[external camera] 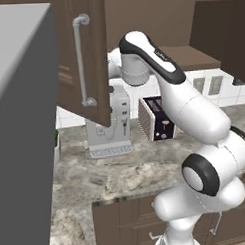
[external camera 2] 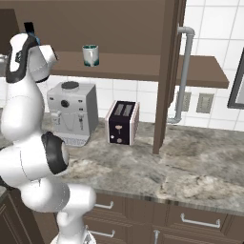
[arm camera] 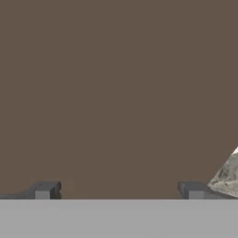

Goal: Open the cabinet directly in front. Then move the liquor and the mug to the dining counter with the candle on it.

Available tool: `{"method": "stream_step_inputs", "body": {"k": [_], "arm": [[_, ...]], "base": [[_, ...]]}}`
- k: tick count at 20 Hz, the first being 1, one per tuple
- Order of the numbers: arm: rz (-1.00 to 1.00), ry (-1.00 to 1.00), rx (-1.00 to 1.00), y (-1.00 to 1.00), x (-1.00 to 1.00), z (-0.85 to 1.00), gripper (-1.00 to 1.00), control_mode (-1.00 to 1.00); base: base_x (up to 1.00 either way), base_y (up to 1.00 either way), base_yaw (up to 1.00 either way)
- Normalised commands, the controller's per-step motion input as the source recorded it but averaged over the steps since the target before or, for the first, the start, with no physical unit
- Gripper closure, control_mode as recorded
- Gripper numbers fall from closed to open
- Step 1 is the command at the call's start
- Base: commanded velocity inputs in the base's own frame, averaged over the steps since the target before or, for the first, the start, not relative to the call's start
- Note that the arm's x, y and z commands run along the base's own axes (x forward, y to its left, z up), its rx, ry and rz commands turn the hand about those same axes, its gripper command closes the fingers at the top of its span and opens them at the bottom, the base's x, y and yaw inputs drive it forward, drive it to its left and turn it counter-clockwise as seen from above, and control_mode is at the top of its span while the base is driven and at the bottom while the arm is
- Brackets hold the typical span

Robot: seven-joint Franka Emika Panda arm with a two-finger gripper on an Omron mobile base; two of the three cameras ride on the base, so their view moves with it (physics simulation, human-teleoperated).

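Brown cabinet (external camera 2: 167, 71) doors open; mug (external camera 2: 90, 55) on shelf; jaws wide apart.

mug (external camera 2: 90, 55) on shelf in cabinet (external camera 2: 143, 66); coffee machine (external camera 2: 69, 112) left of toaster (external camera 2: 122, 122), both on counter (external camera 2: 190, 167) below.

Surface ahead: we face a flat brown wood cabinet (arm camera: 116, 93) panel, plain and unbroken.
Gripper (arm camera: 119, 190): our two dark fingertips (arm camera: 44, 190) stand far apart, nothing between them.
Lower right corner: a sliver of marbled grey stone counter (arm camera: 228, 176).
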Motion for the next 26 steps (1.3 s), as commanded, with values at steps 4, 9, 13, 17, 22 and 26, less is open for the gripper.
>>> {"method": "stream_step_inputs", "body": {"k": [4,9,13,17,22,26], "arm": [[0.24,-0.1,-0.02,1.0,-0.68,0.0,-1.0,-1.0],[-0.07,-0.24,0.1,1.0,-0.46,-0.31,-1.0,-1.0],[-0.17,-0.09,0.19,0.77,0.01,-0.3,-1.0,-1.0],[-0.01,0.0,0.01,0.13,0.0,-0.04,-1.0,-1.0],[-0.18,0.0,0.04,-0.7,-0.22,0.43,-1.0,-1.0],[-0.29,0.0,0.01,-1.0,-0.58,0.97,-1.0,-1.0]], "base": [[0.0,0.0,0.0],[0.0,0.0,0.0],[0.0,0.0,0.0],[0.0,0.0,0.0],[0.0,0.0,0.0],[0.0,0.0,0.0]]}}
